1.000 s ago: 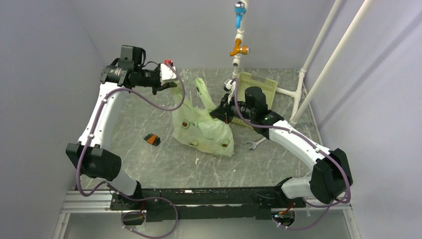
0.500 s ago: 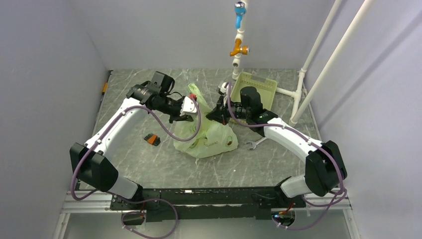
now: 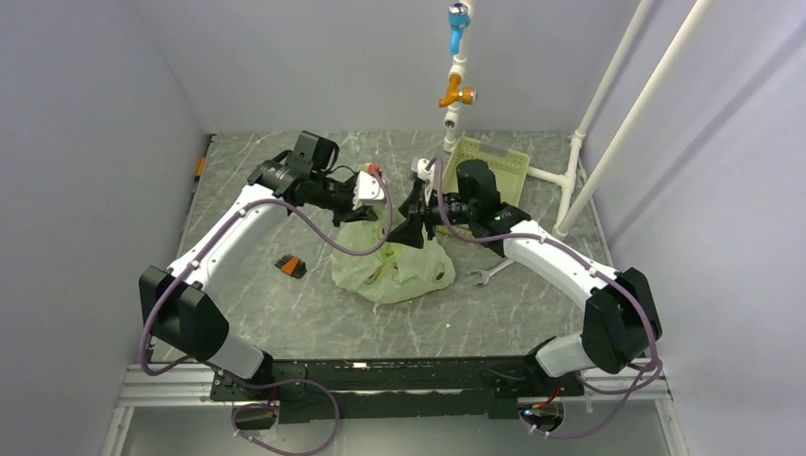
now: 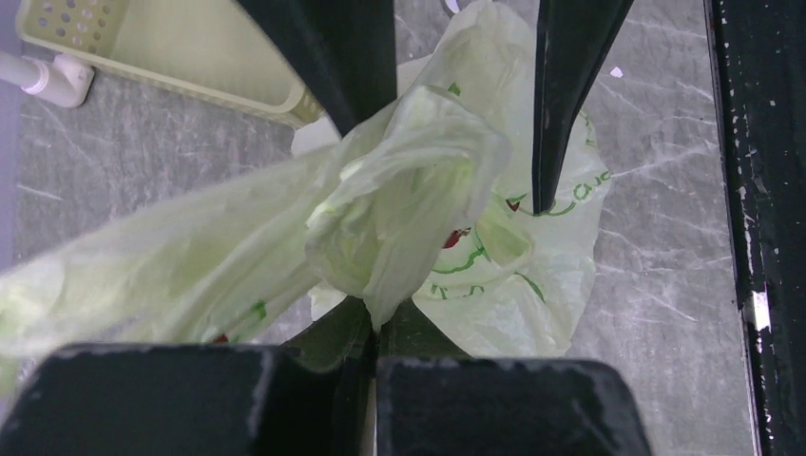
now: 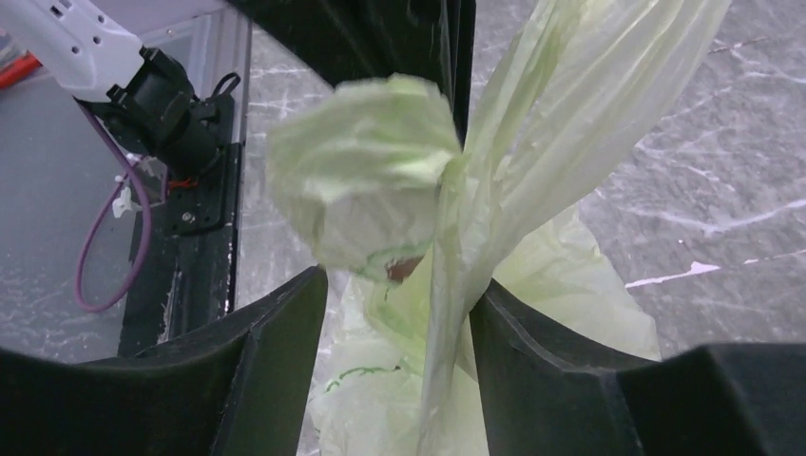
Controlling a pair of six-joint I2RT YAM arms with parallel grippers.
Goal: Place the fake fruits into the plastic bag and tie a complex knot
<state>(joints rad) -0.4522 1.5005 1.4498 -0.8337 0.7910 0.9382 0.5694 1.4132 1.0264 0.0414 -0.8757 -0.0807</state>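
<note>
Top view: plastic bag (image 3: 399,271) sits on the bench (image 3: 304,313), neck drawn up between both arms. Left wrist: left jaws pressed together, pinching its bunched handle (image 4: 409,199). Right wrist: right jaws spread astride the upright twisted strand (image 5: 518,180).

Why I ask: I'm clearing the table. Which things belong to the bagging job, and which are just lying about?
Job: plastic bag; fake fruits, dim shapes inside it.
Lying about: orange-and-black block; wrench; pale green tray.
</note>
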